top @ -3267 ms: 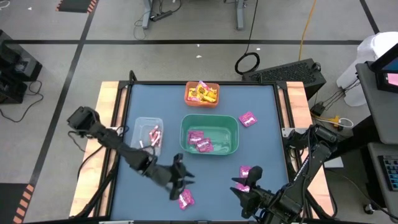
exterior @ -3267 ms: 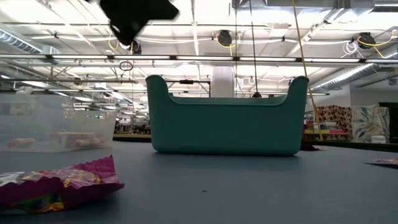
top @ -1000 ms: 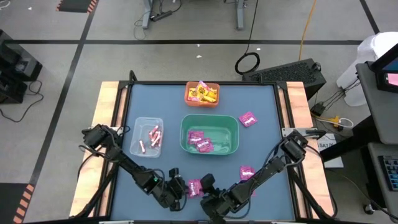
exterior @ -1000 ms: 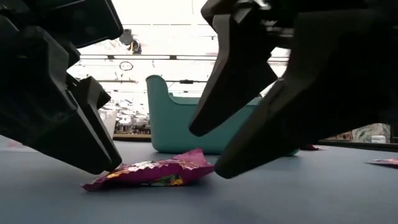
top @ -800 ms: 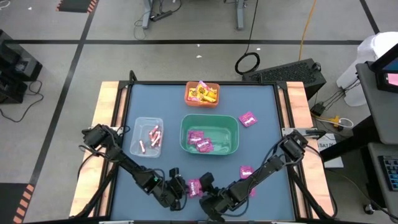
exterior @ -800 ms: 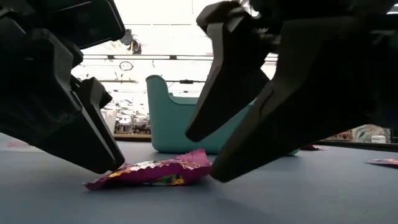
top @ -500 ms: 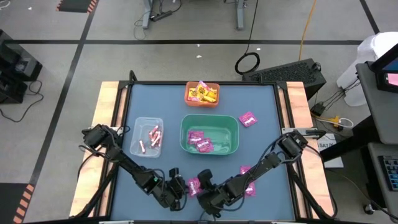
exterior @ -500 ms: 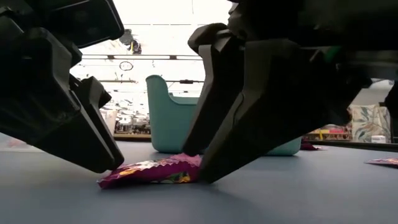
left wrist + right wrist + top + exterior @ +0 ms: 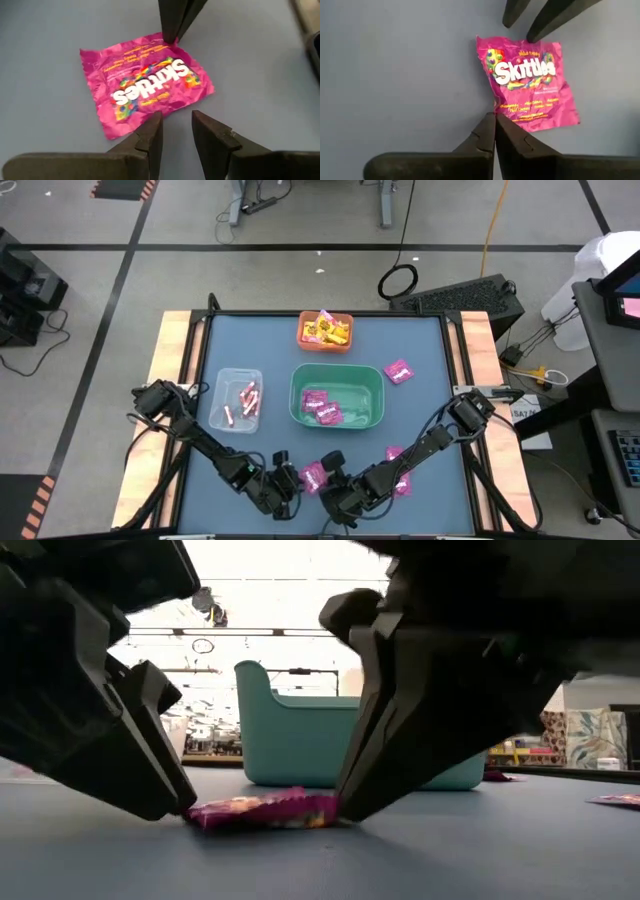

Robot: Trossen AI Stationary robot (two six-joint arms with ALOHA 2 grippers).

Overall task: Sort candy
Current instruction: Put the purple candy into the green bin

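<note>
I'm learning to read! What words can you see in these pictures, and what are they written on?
"Skittles": big white letters on the pink candy packet, lying flat on the table between the two pincers.
The small print on that packet is too blurred to read.
The packets in the bins are too small to read.

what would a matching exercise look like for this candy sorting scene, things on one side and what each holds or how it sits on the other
Things:
1. orange bin
2. green bin
3. clear bin
4. right gripper

Matches:
A. magenta packets inside
B. shut at the edge of a magenta packet
C. yellow packets inside
D. thin pink sticks inside

Pairs: 1-C, 2-A, 3-D, 4-B
</note>
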